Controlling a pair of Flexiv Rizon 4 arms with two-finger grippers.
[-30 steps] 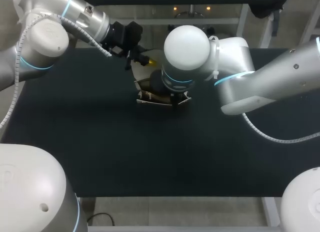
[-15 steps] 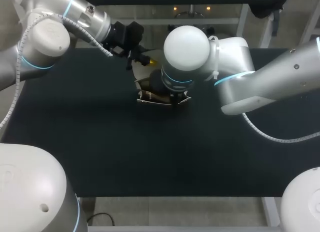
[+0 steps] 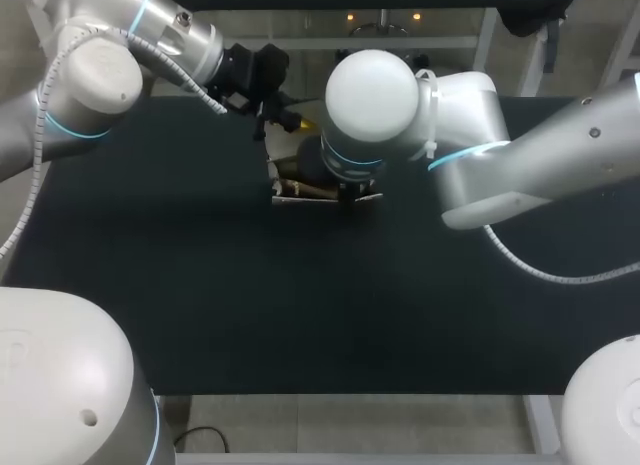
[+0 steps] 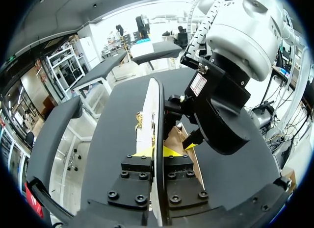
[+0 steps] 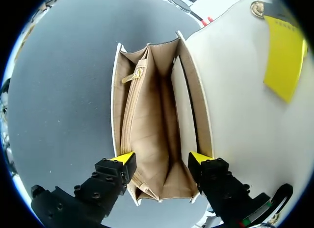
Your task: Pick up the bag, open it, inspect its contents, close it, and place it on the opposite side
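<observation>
So from the head view, the left arm (image 3: 100, 75) comes in from the far-left corner with the left gripper (image 3: 283, 117) up at the back of the bag (image 3: 300, 190), but you can't see there what it's got. Its wrist cam clears that up: the white flap (image 4: 149, 110) runs edge-on straight between its yellow tips, pinched tight and held upright.

The bag itself sits on the dark table (image 3: 200, 285), far side, about mid-width. From above it's mostly hidden under the right arm (image 3: 500, 155), which comes in from the right. Only the right wrist cam looks into it: mouth wide open, tan lining, a couple of pockets, and a gold zip pull (image 5: 138, 72) by the front wall.

The right gripper (image 5: 163, 158) points down at a slant over the mouth, spread wide. One yellow tip sits against the front wall and the other at the flap's hinge side, so it's clamping the body from both sides. The same cam catches the left gripper's yellow pad (image 5: 283, 56) on the flap.
</observation>
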